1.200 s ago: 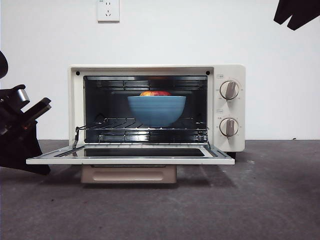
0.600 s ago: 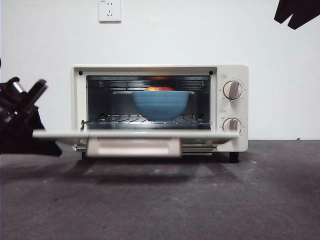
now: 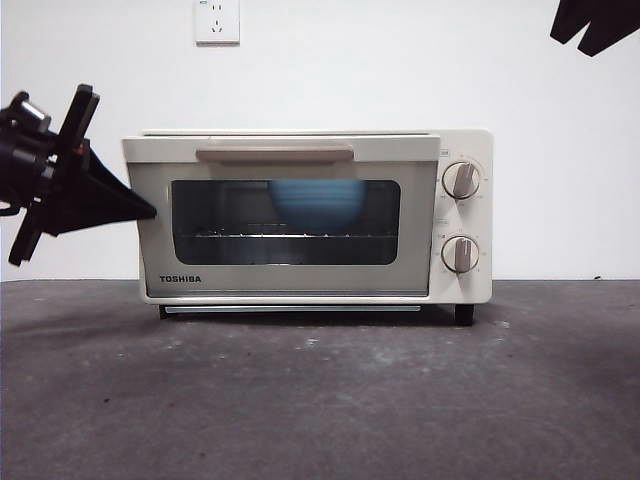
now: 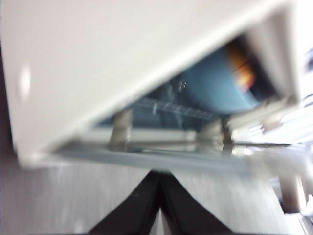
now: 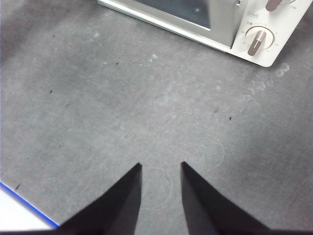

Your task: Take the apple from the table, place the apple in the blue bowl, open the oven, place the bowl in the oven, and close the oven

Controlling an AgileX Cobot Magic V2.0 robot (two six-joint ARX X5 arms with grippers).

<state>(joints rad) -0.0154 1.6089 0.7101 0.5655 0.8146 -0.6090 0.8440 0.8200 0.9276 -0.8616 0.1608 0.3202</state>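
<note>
grey worktop (image 3: 320,400): left hand (image 3: 148,210), tips pressed together, nudges oven (image 3: 300,215) door; push flush, gently.

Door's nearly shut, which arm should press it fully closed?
Left. Its gripper, jaws shut, is already at the oven door's edge. The right gripper hangs open over bare table, away from the door.
</note>
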